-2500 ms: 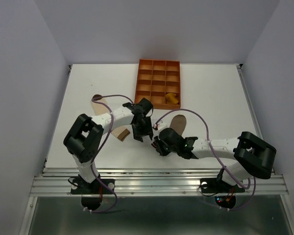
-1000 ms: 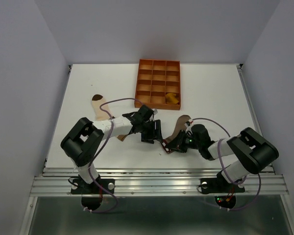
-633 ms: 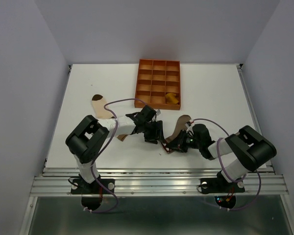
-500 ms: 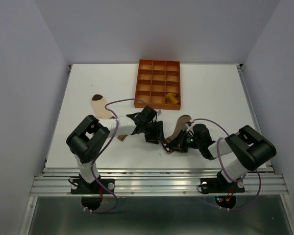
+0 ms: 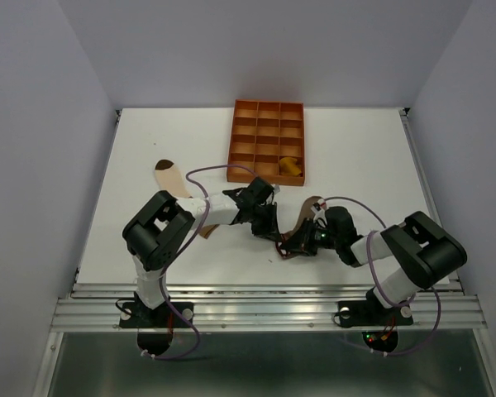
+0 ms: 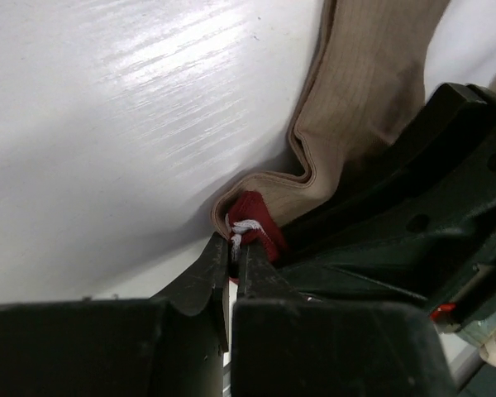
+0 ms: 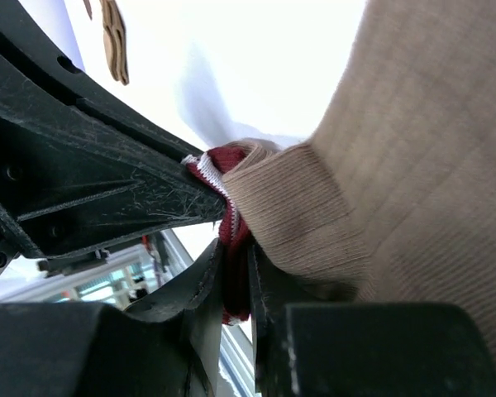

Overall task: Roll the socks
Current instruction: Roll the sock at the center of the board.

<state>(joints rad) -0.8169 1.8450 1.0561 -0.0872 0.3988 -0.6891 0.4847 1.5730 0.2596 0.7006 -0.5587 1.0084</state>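
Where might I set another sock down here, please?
Bare table lies right of the orange tray, and left of it beyond the cream sock. Front centre is crowded: the left gripper and right gripper pinch the taupe sock.

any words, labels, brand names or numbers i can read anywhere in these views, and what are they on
None: no readable text in any view.
The orange tray, the taupe sock and the table carry no print, label or number that shows.
The dark tool bodies in both wrist views are plain, with no marking that can be made out.
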